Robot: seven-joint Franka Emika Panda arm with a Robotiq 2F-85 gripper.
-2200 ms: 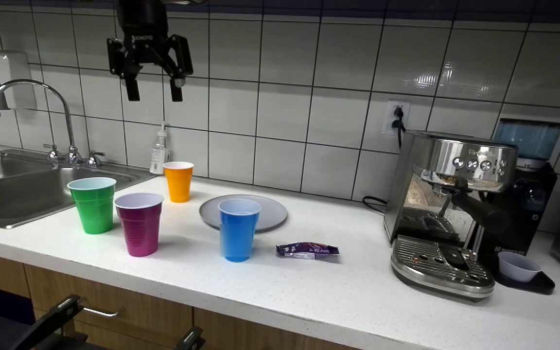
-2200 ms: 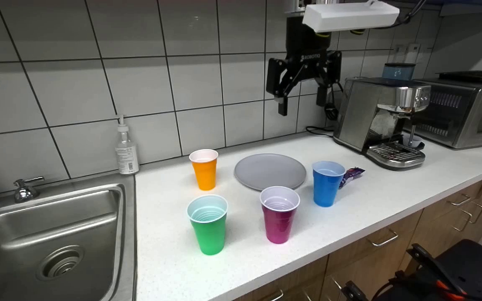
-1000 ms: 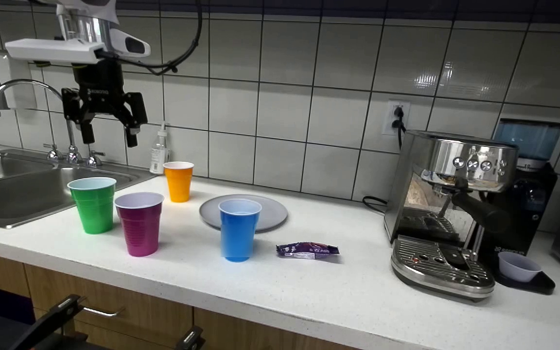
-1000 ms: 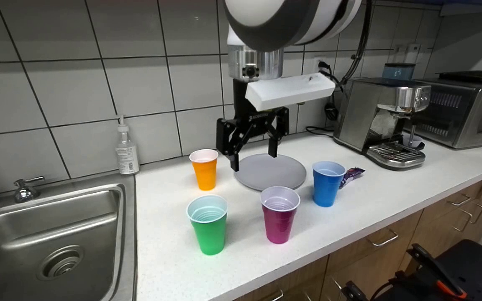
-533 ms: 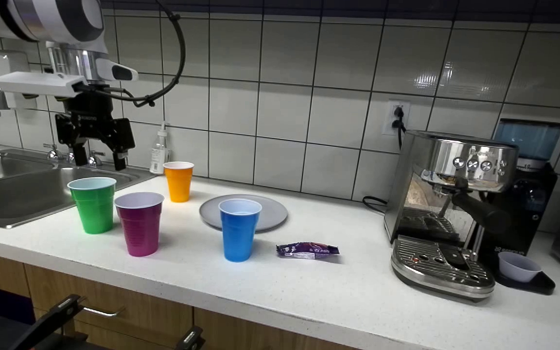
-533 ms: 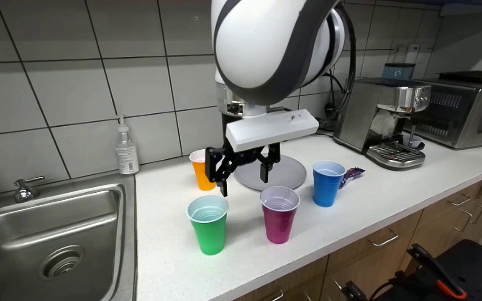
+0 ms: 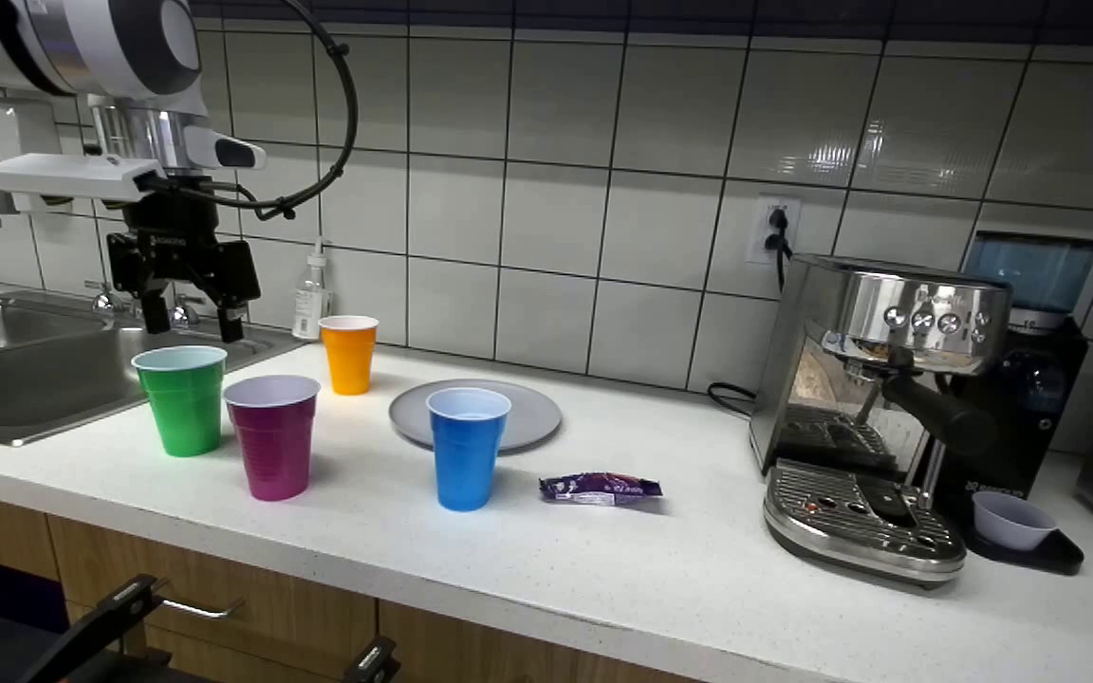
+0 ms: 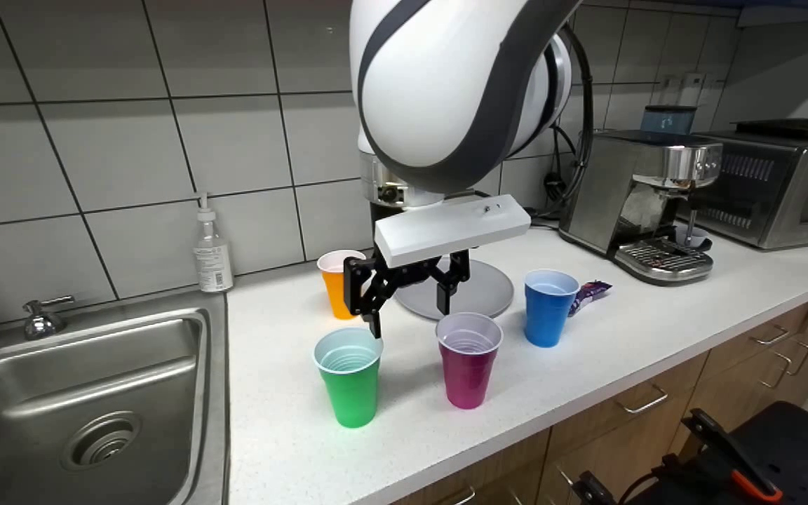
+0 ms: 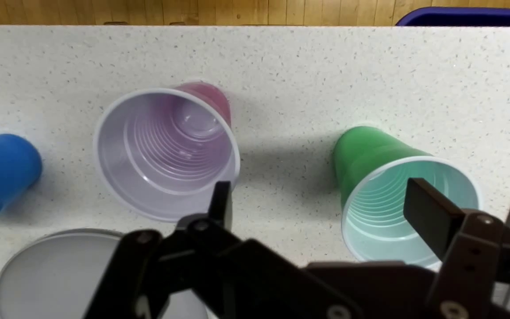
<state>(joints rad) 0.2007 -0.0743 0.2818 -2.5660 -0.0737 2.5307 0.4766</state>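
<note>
We saw the fingers [image 9: 432, 215] spread wide, with nothing held between them. Just below one of them stood the green cup [image 7: 184, 408], upright on the worktop [image 7: 660, 579]; in the wrist view that finger overlapped its mouth, yet in an exterior view a small gap showed above the rim. Near it, lower than the other finger and toward the worktop's front edge, stood the purple cup [image 7: 273, 441], also untouched. We judged both to be light, thin, flexible plastic, easy to tip or crush and smooth enough to slip, best taken gently by the sides a little below the rim. Toward the tiled wall [image 7: 651, 228] from the fingers stood the orange cup [image 7: 349, 360]; out on the purple cup's side lay the grey plate [image 8: 485, 284], then came the blue cup [image 7: 467, 455] and a wrapped packet [image 7: 601, 488]. Well apart from the fingers stood the espresso machine [image 8: 621, 196].
</note>
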